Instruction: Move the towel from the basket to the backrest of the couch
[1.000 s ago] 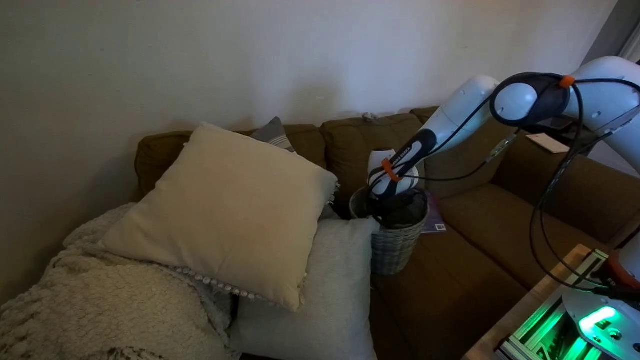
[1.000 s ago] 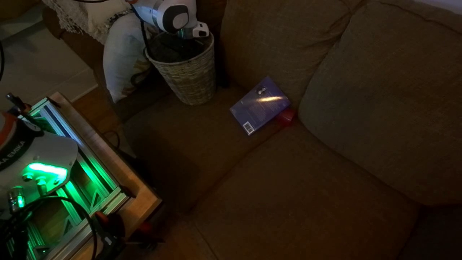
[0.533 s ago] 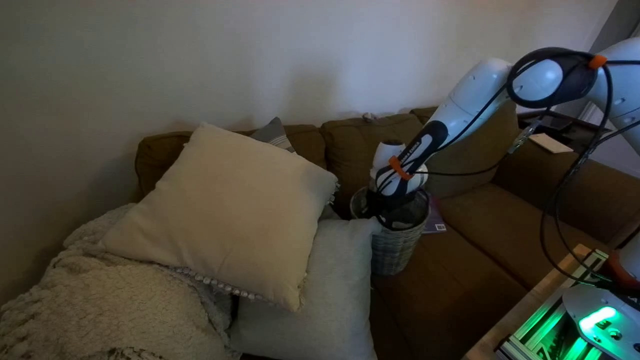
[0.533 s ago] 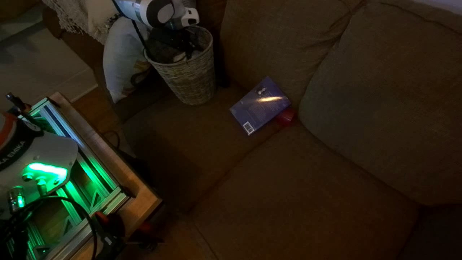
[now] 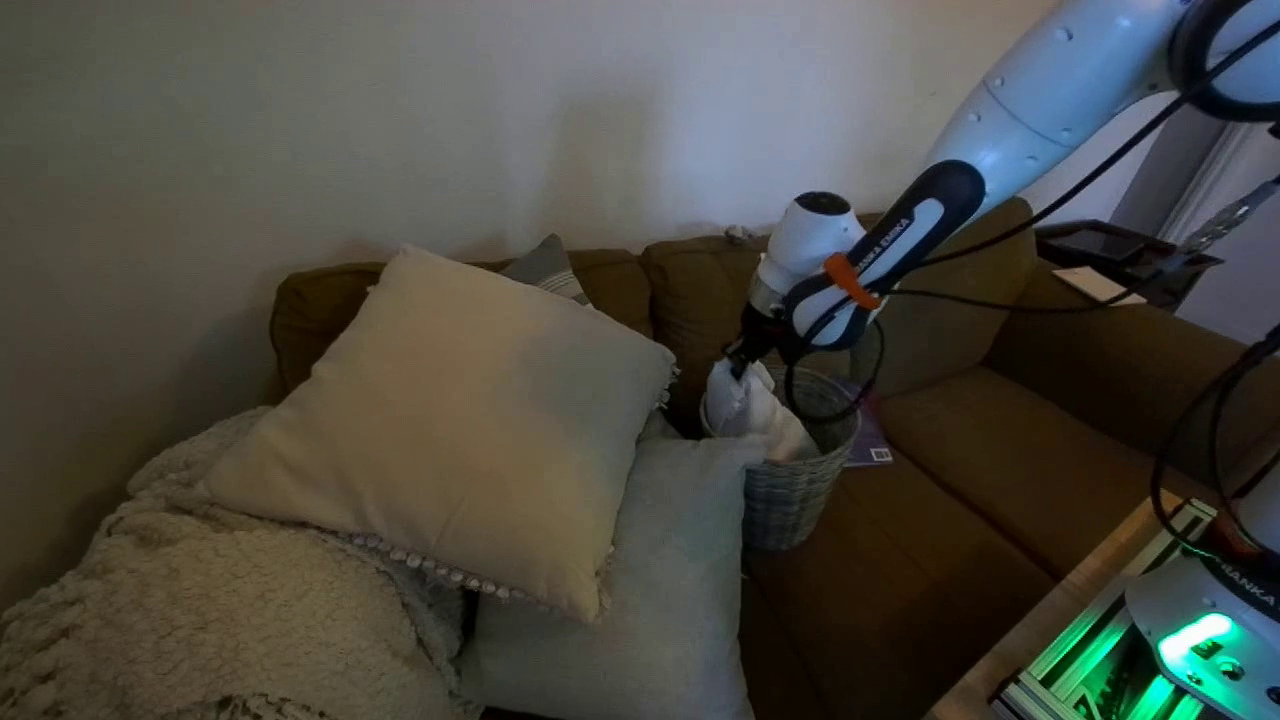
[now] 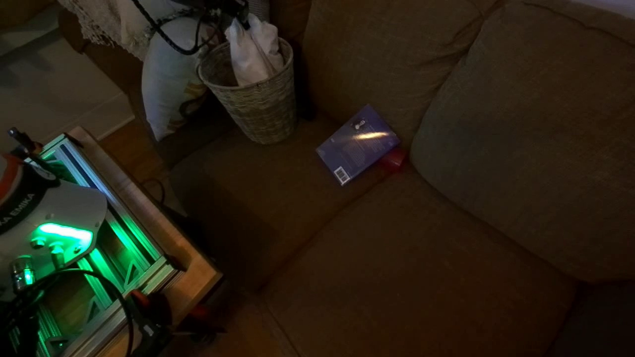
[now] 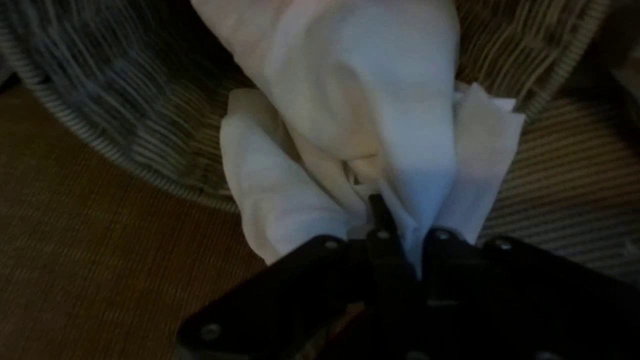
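Note:
A white towel (image 5: 755, 410) hangs from my gripper (image 5: 738, 366), its lower part still inside the woven basket (image 5: 792, 505). In an exterior view the towel (image 6: 250, 59) rises above the rim of the basket (image 6: 260, 111), bunched at the top. In the wrist view the black gripper (image 7: 404, 225) is shut on a fold of the towel (image 7: 345, 95), with cloth spreading on both sides of the fingers. The basket rim (image 7: 95, 137) curves below the cloth. The brown couch backrest (image 5: 715, 280) stands behind the basket; it also shows in an exterior view (image 6: 387, 59).
A large cream pillow (image 5: 450, 420), a pale pillow (image 5: 660, 580) and a fleece blanket (image 5: 230, 600) lie left of the basket. A purple book (image 6: 354, 146) and a red object (image 6: 393, 159) lie on the seat. A loose cable (image 5: 870, 380) hangs by the gripper.
The arm has risen from inside the basket, and the gripper now shows above the rim. The white towel has come up with it, partly out of the basket.

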Robot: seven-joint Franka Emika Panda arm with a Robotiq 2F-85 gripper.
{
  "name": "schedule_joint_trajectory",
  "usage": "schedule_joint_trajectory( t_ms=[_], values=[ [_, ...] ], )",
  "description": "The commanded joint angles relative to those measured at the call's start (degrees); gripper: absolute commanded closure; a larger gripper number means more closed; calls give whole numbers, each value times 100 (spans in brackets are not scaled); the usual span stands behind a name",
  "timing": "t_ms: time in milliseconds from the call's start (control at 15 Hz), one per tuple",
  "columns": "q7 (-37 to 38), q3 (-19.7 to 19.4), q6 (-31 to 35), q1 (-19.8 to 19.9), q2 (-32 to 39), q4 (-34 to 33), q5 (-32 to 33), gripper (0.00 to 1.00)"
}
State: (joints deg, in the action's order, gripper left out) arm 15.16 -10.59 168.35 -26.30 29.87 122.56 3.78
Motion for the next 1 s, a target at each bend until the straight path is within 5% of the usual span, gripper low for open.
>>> schedule_joint_trajectory(
  t_ms=[0, 67, 267, 333, 467, 600, 933],
  values=[
    [1005, -880, -415, -793, -1315, 779, 664, 98],
    [673, -316, -100, -254, -608, 278, 505, 92],
    [1013, -454, -403, -354, -1225, 555, 789, 98],
    [471, 290, -192, 218, -1046, 510, -67, 98],
    [1256, -187, 121, 53, -1390, 745, 542, 98],
    [1835, -1172, 297, -514, -2057, 1138, 1090, 98],
    [3765, -3119, -66, -1308, -2856, 619, 3275, 98]
  ],
)
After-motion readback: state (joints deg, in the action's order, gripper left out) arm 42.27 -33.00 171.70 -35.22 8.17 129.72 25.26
